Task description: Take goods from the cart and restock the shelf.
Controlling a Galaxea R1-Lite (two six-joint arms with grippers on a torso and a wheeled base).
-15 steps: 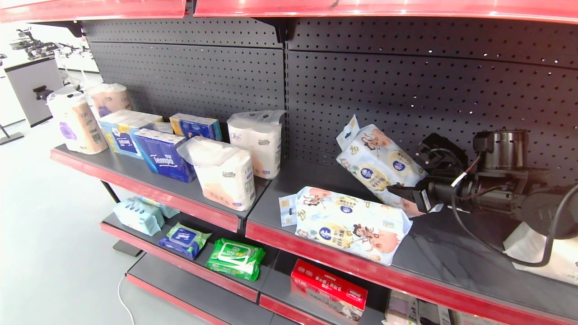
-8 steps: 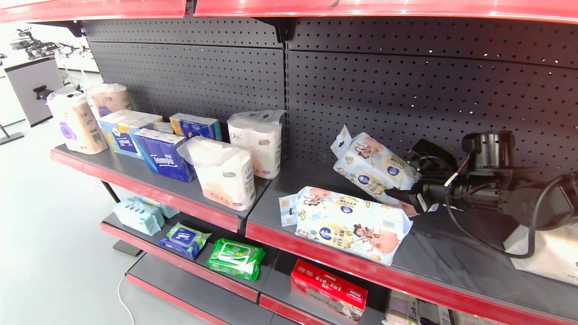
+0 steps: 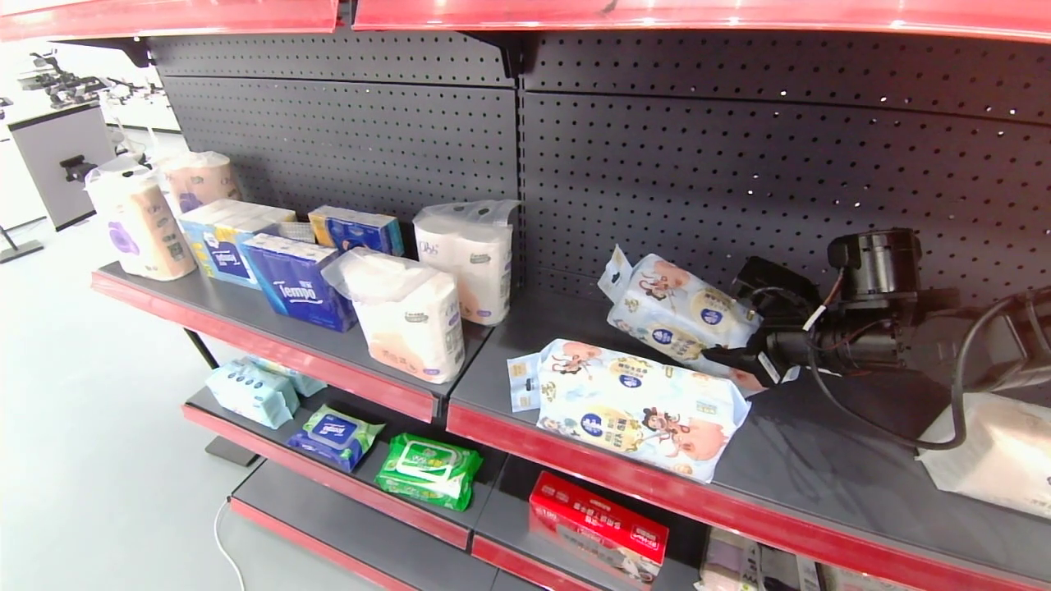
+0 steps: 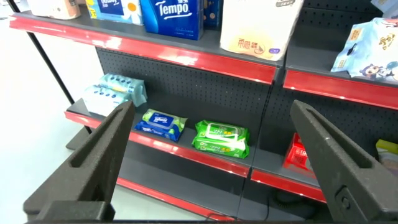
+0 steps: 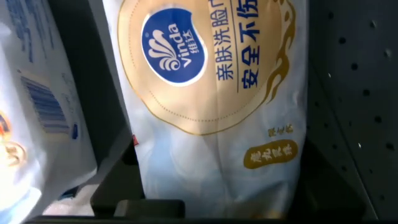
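White Latin lettering runs across the blue box [image 3: 300, 283]. The tilted pack [image 5: 211, 93] carries a round blue logo with white letters, blue characters on a gold-edged panel, and a small gold label. A barcode stands on the second pack [image 5: 37, 106]. The red box [image 3: 598, 525] bears white characters.

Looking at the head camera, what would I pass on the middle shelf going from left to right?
purple-printed roll pack → dark blue tissue pack → front white roll pack → flat cartoon-print pack → right gripper, clamped on a tilted cartoon-print pack → white pack at the right edge
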